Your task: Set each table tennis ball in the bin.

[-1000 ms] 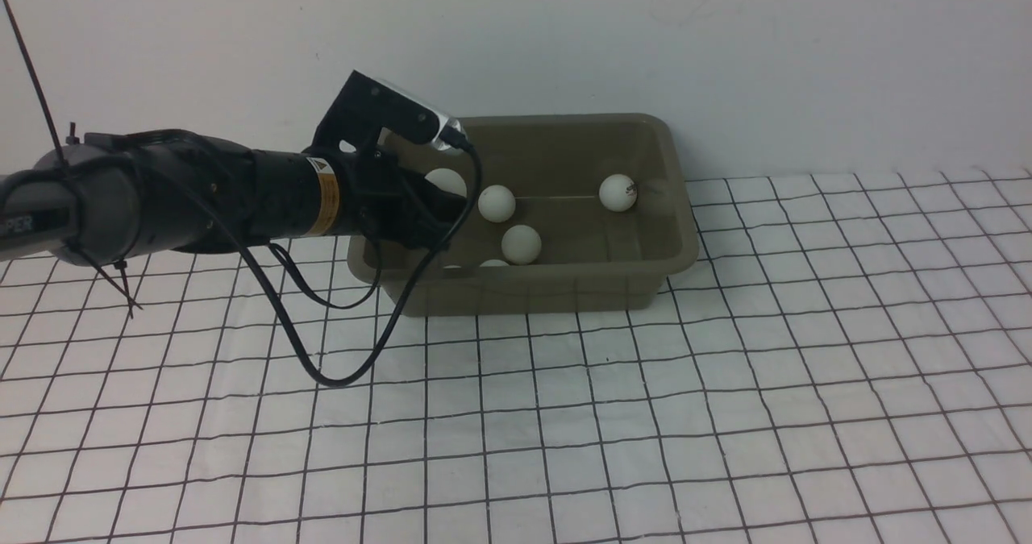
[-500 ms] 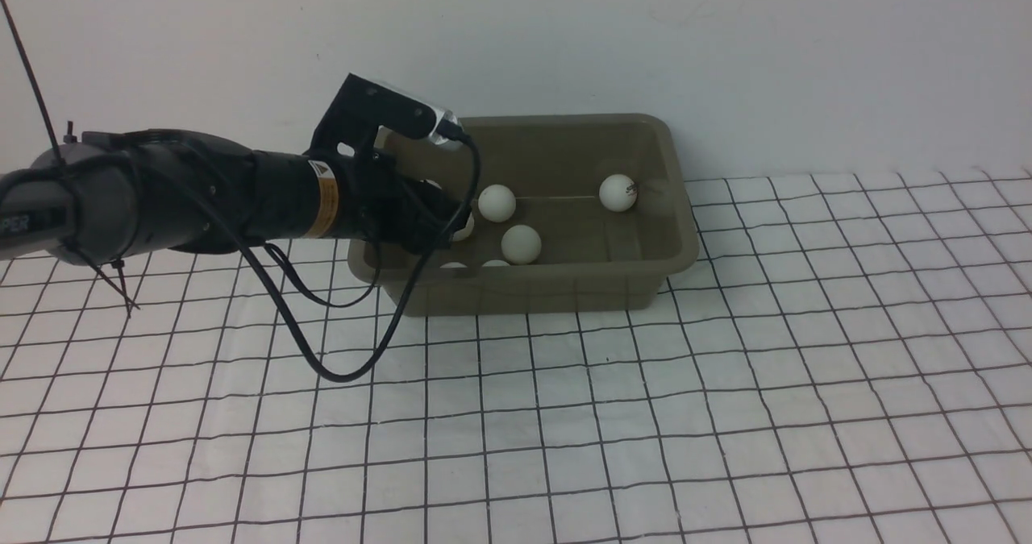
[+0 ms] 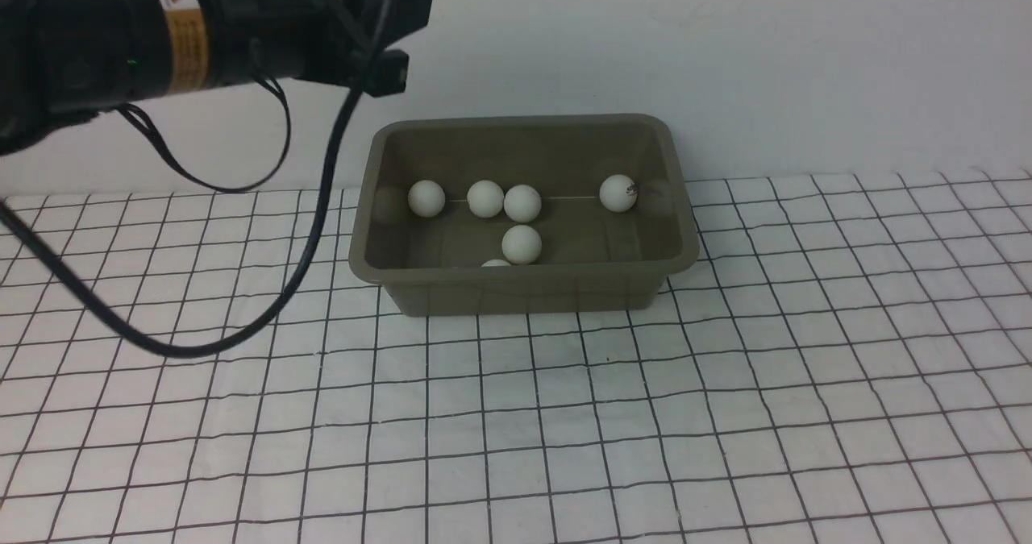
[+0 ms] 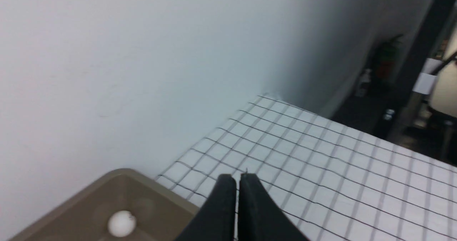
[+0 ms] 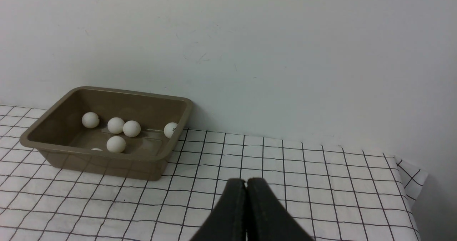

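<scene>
The bin (image 3: 524,286) sits on the checked cloth (image 3: 645,415) close to the white wall (image 3: 726,44), and the table tennis balls (image 3: 522,244) are inside it. From the front, four balls stand in a row along the far side of the bin floor: one at the left (image 3: 426,197), two touching each other in the middle (image 3: 485,198) (image 3: 522,203), and one with a small dark mark off to the right (image 3: 618,192). One more ball lies nearer, and just the top of a sixth (image 3: 495,263) peeks over the near wall. So six balls can be counted in the bin. A seventh could be hiding behind that near wall, but the pictures do not show it. No ball lies anywhere on the cloth in any view, so it looks like the job is done, or very nearly done. The left arm (image 3: 161,28) is up high, above and to the left of the bin, not over it and not touching it. The left gripper (image 4: 237,184) is closed tight with its two black fingers pressed together, and nothing is between them. The right gripper (image 5: 246,187) is also closed tight and holds nothing; it hangs over the bare cloth, well apart from the bin. With both grippers holding nothing and no balls on the cloth, there seems to be nothing left to pick up. The only thing left to be sure of is whether all the balls are really in there.
</scene>
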You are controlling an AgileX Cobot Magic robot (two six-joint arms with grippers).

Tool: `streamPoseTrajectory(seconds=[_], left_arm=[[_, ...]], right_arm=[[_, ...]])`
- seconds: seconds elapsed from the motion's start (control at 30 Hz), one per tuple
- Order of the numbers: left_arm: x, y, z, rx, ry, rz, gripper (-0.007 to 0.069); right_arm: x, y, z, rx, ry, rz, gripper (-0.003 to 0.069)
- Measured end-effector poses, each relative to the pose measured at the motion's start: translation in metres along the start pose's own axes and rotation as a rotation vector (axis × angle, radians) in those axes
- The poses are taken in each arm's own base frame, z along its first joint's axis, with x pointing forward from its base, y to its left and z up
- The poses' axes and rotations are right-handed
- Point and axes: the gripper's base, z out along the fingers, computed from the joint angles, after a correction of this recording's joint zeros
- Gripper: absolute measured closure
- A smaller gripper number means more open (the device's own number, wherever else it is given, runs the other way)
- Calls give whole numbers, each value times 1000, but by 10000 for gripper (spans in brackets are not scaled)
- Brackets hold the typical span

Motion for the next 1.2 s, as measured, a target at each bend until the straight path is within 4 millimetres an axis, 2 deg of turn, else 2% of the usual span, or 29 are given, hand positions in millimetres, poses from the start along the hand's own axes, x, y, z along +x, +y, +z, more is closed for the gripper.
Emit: streamPoseTrajectory(seconds=[0.27, 0.67, 0.9, 0.97, 1.03, 1.07, 1.17, 1.2], left_arm=[[2, -13, -2, 133, 29, -14, 629], [3, -17, -6, 124, 28, -48, 629], [1, -45, -47, -65, -72, -2, 629], [1, -59, -67, -137, -125, 32, 629], [10, -71, -97, -325, -213, 77, 629], [21, -76, -107, -387, -232, 83, 629], [41, -79, -126, -530, -269, 81, 629], [55, -80, -135, -596, -276, 74, 629]], right_arm=[[0, 0, 0, 0, 0, 0, 675], [0, 0, 0, 0, 0, 1, 675], [0, 0, 0, 2, 0, 0, 675], [0, 0, 0, 2, 0, 0, 675], [0, 0, 0, 2, 0, 0, 675], [0, 0, 0, 2, 0, 0, 675], [0, 0, 0, 3, 0, 0, 675], [0, 0, 0, 3, 0, 0, 675]])
